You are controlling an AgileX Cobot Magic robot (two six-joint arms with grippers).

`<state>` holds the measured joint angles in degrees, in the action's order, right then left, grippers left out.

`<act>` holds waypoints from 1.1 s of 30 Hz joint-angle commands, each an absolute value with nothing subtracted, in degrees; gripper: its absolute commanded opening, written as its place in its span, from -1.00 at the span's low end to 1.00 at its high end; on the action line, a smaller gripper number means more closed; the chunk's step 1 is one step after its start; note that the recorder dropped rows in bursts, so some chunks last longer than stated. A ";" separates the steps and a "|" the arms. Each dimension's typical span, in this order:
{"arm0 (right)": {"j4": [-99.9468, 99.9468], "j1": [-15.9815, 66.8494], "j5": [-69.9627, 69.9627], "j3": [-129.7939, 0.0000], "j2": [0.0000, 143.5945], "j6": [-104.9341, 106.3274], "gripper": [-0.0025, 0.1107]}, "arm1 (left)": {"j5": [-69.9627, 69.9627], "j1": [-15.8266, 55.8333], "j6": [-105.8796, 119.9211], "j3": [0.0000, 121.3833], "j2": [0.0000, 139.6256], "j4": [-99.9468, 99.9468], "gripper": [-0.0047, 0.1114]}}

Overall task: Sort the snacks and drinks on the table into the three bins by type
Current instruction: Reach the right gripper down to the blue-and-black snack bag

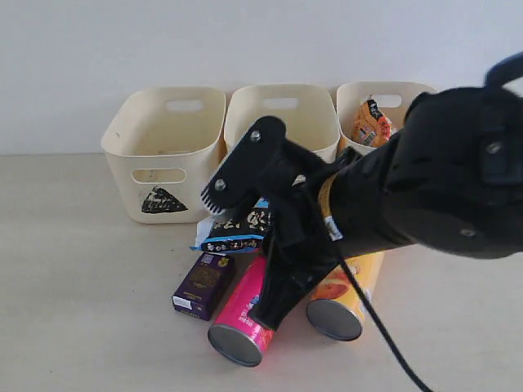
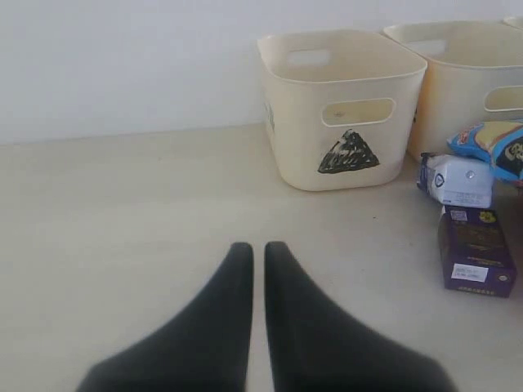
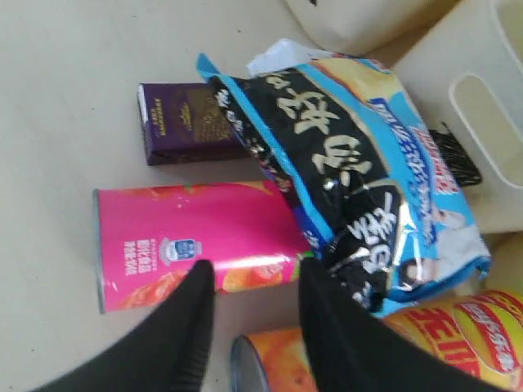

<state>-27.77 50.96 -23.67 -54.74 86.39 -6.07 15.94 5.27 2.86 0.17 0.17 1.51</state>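
Observation:
The pink tube (image 1: 243,320) and the yellow-orange tube (image 1: 347,300) lie side by side on the table (image 1: 73,269). My right gripper (image 3: 255,273) is open and hangs just above the gap between the pink tube (image 3: 180,245) and the yellow-orange tube (image 3: 441,339). One of its fingers is close to the blue-black bag (image 3: 359,188). A dark purple box (image 1: 203,283) lies to the left of the tubes. A small white-blue box (image 2: 458,180) sits behind it. The orange bag (image 1: 369,122) is in the right bin (image 1: 404,91). My left gripper (image 2: 258,249) is shut and empty over bare table.
The left bin (image 1: 167,151) and the middle bin (image 1: 282,114) show nothing inside. My right arm (image 1: 425,180) blocks much of the exterior view's right side. All three bins stand against a white wall.

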 commanded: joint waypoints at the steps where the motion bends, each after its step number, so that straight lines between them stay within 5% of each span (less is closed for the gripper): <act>1: -27.99 51.54 -18.33 -54.45 90.04 -5.45 0.27 | 15.52 5.61 3.07 0.00 0.00 2.12 -0.85; 3: -29.30 51.54 -17.10 -54.45 91.72 -5.45 0.38 | 15.52 5.61 3.07 0.00 0.00 2.12 -0.85; 33: -46.84 48.57 -17.41 -65.53 105.59 -11.78 0.38 | 15.52 5.61 3.07 0.00 0.00 2.12 -0.85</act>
